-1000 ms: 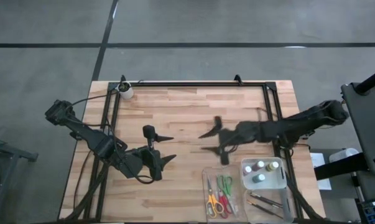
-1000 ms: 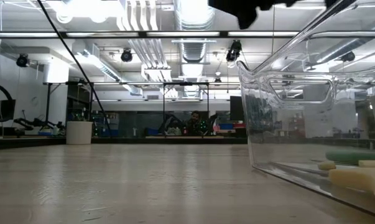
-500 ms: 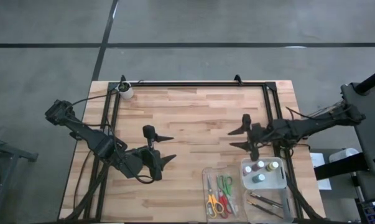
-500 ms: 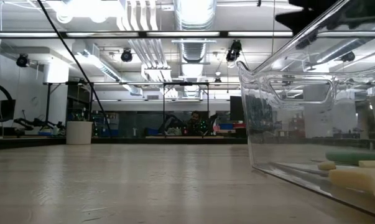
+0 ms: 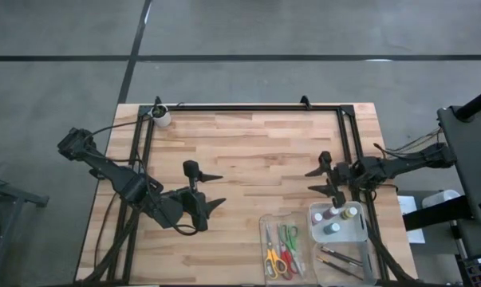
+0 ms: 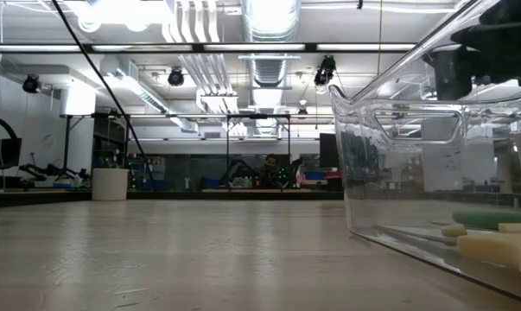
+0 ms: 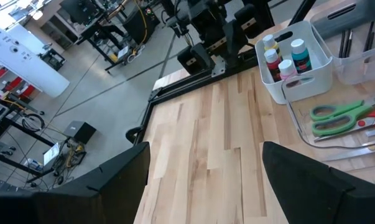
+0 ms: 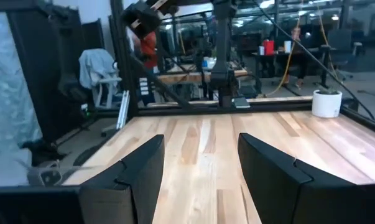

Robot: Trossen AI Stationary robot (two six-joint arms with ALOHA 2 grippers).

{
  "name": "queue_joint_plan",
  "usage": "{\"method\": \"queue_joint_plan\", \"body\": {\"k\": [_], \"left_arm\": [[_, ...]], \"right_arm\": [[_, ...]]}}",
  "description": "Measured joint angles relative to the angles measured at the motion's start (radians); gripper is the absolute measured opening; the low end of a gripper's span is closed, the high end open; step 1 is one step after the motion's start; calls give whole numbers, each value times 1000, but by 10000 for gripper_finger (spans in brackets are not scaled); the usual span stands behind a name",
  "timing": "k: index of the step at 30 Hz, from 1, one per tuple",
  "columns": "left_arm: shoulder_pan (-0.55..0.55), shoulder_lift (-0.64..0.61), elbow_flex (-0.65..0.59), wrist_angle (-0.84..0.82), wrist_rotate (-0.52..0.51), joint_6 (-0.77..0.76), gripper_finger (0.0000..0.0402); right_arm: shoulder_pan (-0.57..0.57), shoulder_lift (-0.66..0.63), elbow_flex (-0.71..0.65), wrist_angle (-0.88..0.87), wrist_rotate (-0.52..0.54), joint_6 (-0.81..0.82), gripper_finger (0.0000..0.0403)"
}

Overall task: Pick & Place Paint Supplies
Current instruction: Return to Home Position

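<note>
Near edge, right half of desk: clear bin held three scissors, green, yellow and red handles, lying flat and overlapping. Judged stiff, flat and light; best pinched at the pivot or across a handle loop.

Just right of it, a translucent compartment held thin brushes. Judged very light and prone to roll; pinch at mid-shaft.

Just beyond the brushes, a white bin held the paint bottles upright and touching: teal, red, pink and a yellowish one. Judged light, rigid, smooth-sided plastic; grip round the body below the cap.

No supplies seen loose on the desk.

Left jaws hung over the desk's near left, wide open, empty. Right jaws sat just beyond the white bin at the right edge, open, nothing between them.

Far left corner: small white cup.
</note>
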Motion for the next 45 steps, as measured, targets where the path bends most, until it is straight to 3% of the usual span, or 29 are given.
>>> {"method": "queue_joint_plan", "body": {"k": [8, 13, 34, 40, 45], "left_arm": [[0, 0, 0, 0, 0, -1, 314], [0, 0, 0, 0, 0, -3, 314], [0, 0, 0, 0, 0, -2, 314], [0, 0, 0, 5, 1, -153, 314], [1, 0, 0, 23, 1, -137, 314]], "right_arm": [[0, -254, 1, -281, -20, -21, 201], [0, -255, 1, -295, -64, -38, 201], [0, -240, 1, -304, -60, -35, 201], [0, -240, 1, -304, -60, -114, 201], [0, -240, 1, -303, -60, -137, 201]]}}
